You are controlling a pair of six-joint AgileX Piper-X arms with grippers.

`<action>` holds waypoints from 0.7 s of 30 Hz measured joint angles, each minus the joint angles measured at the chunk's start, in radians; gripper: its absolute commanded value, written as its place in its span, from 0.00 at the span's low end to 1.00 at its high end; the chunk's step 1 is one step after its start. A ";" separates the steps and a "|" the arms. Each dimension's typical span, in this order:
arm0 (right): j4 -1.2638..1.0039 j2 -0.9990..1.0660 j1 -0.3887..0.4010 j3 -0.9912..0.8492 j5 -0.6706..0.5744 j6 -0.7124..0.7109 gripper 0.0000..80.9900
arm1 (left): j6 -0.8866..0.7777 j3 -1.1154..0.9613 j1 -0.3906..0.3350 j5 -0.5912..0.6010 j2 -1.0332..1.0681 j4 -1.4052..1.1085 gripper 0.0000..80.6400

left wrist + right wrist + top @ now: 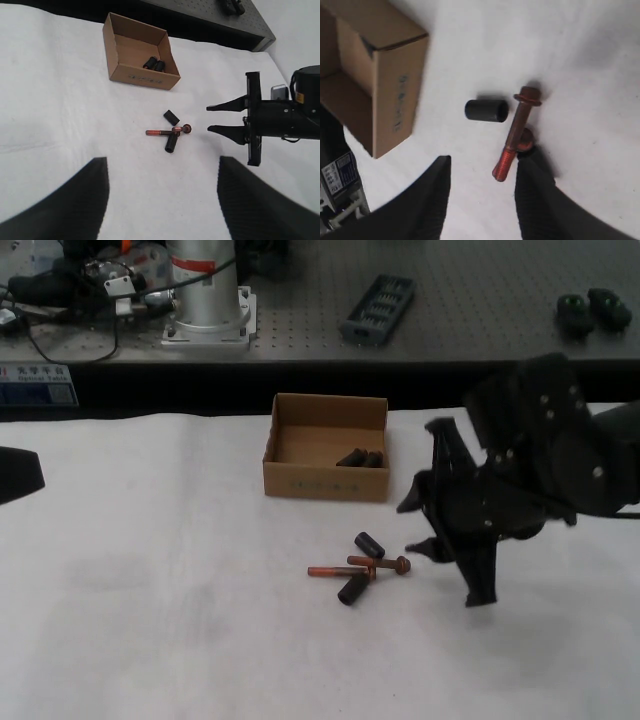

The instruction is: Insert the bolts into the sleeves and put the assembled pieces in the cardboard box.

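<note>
Right jaws, spread, hide little of either bolt [524,139].

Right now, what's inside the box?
Two black sleeves lie side by side on the box floor, near one corner. Whether anything sits inside them cannot be seen.

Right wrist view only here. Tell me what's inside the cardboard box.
Observer: I cannot tell; only part of the inside of the cardboard box shows.
Operator: I see one sleeve. Count them.
Observer: Two are loose. The second sleeve lies just past the bolts, on the side away from the box.
Operator: Report the left gripper.
Observer: The left gripper is open and empty, set back from the bolts.
</note>
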 measured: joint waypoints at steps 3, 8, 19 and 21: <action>0.000 0.016 0.000 0.000 -0.001 0.039 0.41 | 0.000 0.000 0.000 0.000 0.000 0.000 0.58; -0.002 0.042 0.000 0.000 -0.009 0.085 0.41 | 0.000 0.000 0.000 0.000 0.000 0.000 0.58; -0.109 0.114 0.000 0.000 -0.044 0.103 0.41 | 0.000 0.000 0.000 0.000 0.000 0.000 0.58; -0.116 0.121 0.000 0.000 -0.045 0.106 0.41 | 0.000 0.000 0.000 0.000 0.000 0.000 0.58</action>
